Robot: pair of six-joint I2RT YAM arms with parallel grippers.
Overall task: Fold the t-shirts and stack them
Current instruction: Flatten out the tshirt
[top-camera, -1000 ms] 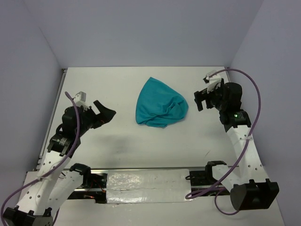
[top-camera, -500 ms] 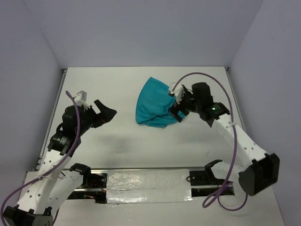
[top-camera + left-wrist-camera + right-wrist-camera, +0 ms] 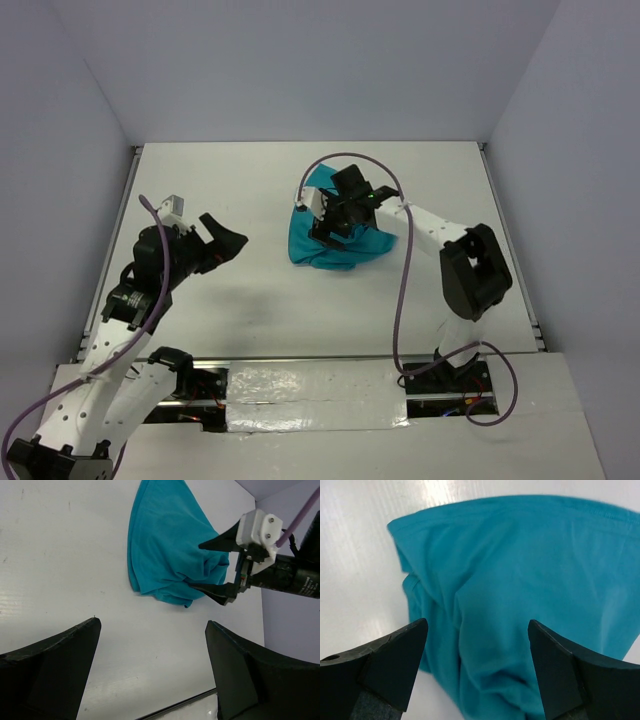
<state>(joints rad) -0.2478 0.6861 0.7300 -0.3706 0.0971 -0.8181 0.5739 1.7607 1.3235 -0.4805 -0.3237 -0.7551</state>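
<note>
The teal t-shirt [image 3: 306, 244] lies crumpled in a bunch at the middle of the white table, and no tag shows. It also shows in the left wrist view [image 3: 165, 555] and fills the right wrist view [image 3: 520, 575]. My right gripper [image 3: 320, 218] is open and empty. It hangs over the left half of the shirt with its jaws spread wide above the folds [image 3: 477, 624]. From the left wrist it shows at the shirt's right side [image 3: 207, 566]. My left gripper [image 3: 226, 240] is open and empty, above bare table left of the shirt [image 3: 152, 624].
The white table [image 3: 250, 180] is boxed in by pale walls at the back and both sides. A foil-covered rail [image 3: 310, 385] runs along the near edge between the arm bases. The right arm's purple cable [image 3: 400, 290] loops over the table right of the shirt.
My right arm has swung left from the table's right side and now reaches over the shirt, gripper still open. The left arm and the shirt have not moved.
</note>
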